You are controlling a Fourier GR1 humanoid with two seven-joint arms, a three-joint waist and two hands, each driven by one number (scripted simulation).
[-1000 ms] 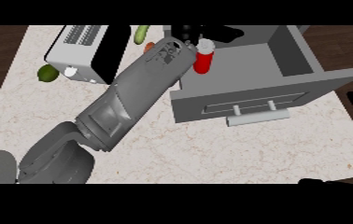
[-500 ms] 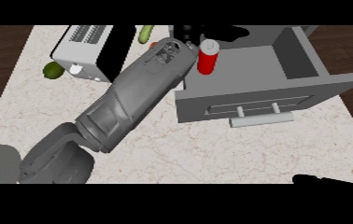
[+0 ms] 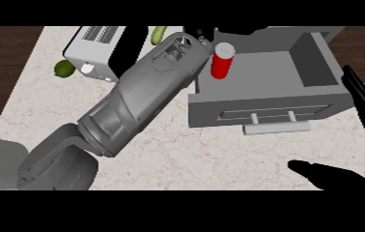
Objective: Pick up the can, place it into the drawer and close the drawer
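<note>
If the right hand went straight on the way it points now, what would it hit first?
Likely the open drawer, at its right side; only the right thumb seems to lie below the drawer handle, but depth is unclear.

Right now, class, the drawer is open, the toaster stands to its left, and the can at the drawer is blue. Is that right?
Not quite. The head view shows that the can is red, not blue. The rest holds: the drawer is open, and the toaster stands to its left.
</note>
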